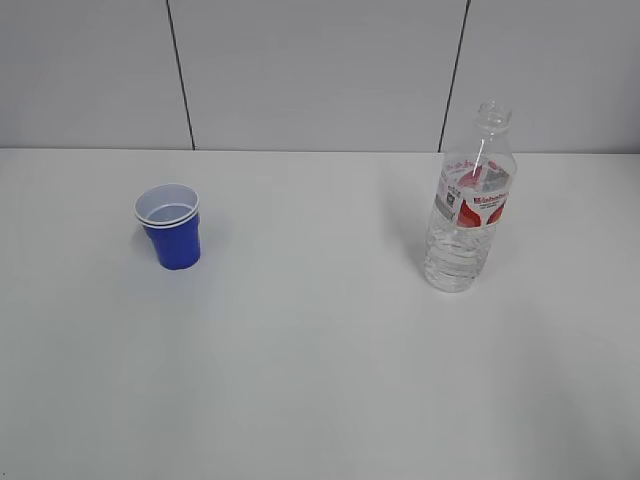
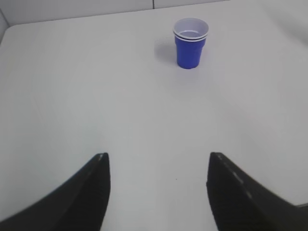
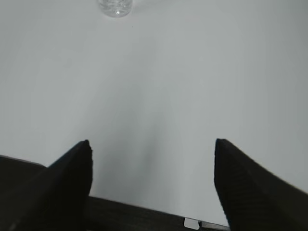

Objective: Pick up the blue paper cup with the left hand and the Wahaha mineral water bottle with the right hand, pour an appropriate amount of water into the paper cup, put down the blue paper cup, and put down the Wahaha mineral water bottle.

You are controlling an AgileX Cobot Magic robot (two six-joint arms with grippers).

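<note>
The blue paper cup stands upright on the left of the white table, white inside with a double rim. It also shows in the left wrist view, far ahead and to the right of my left gripper, which is open and empty. The Wahaha mineral water bottle stands upright on the right, clear, capless, with a red-and-white label. Only its base shows at the top edge of the right wrist view, far ahead of my right gripper, which is open and empty. Neither arm shows in the exterior view.
The white table reaches back to a grey panelled wall. Its near edge, with dark floor below, shows under the right gripper. A wide stretch of bare tabletop lies between cup and bottle.
</note>
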